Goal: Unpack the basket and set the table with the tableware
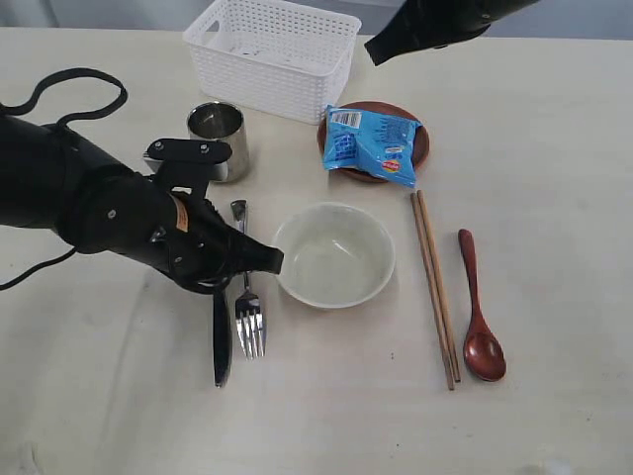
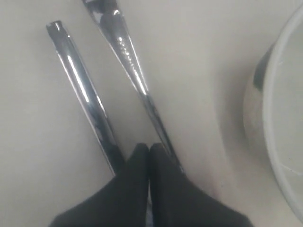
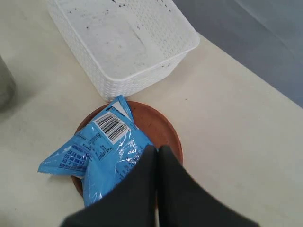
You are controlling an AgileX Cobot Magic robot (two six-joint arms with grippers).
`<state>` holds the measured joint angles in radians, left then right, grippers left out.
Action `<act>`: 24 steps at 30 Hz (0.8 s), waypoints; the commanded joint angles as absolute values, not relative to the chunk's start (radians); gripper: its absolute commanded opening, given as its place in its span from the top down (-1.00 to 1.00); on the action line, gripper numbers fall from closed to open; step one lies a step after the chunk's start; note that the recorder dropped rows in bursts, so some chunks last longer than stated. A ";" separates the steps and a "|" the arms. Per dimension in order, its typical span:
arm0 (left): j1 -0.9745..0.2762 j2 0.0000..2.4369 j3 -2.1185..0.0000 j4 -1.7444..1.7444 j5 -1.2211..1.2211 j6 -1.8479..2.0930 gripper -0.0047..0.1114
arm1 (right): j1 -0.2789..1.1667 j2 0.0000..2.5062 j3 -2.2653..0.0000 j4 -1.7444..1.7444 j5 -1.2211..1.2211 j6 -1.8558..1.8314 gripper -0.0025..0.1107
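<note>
Jaws L+R shut; 1 fork (image 1: 249, 319), 1 knife (image 1: 222, 346), 2 chopsticks (image 1: 435, 287).

Overhead exterior, close wrists, table (image 1: 554, 198) below

Robot lab or test bench indicated, staged as dining place. Pale wood-look counter (image 1: 554, 129) used as work surface. Two black robot arms seen over it: left arm (image 1: 89, 203) trailed by loose black cable (image 1: 79, 71), right arm (image 1: 435, 28) at far edge. Place setting laid out: bowl (image 1: 334, 255), fork (image 1: 247, 307), knife (image 1: 221, 341), chopsticks (image 1: 435, 287), spoon (image 1: 480, 317), mug (image 1: 218, 139), plate (image 1: 422, 150) under blue snack packet (image 1: 371, 146), white basket (image 1: 277, 84). Plain grey floor (image 3: 265, 38) seen past counter edge. Rest of room cannot be told.
</note>
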<state>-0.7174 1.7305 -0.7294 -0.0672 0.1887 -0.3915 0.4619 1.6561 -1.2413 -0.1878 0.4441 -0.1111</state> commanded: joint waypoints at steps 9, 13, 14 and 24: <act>-0.721 1.769 -0.717 -0.082 0.166 -0.393 0.92 | 0.456 1.648 -1.239 -0.183 0.446 -0.112 0.96; -0.721 1.769 -0.717 -0.082 0.177 -0.393 0.92 | 0.456 1.648 -1.239 -0.183 0.446 -0.112 0.96; -0.721 1.769 -0.717 -0.082 0.182 -0.390 0.92 | 0.456 1.648 -1.239 -0.183 0.446 -0.112 0.96; -0.721 1.769 -0.717 -0.075 0.212 -0.375 0.92 | 0.456 1.648 -1.239 -0.183 0.446 -0.108 0.96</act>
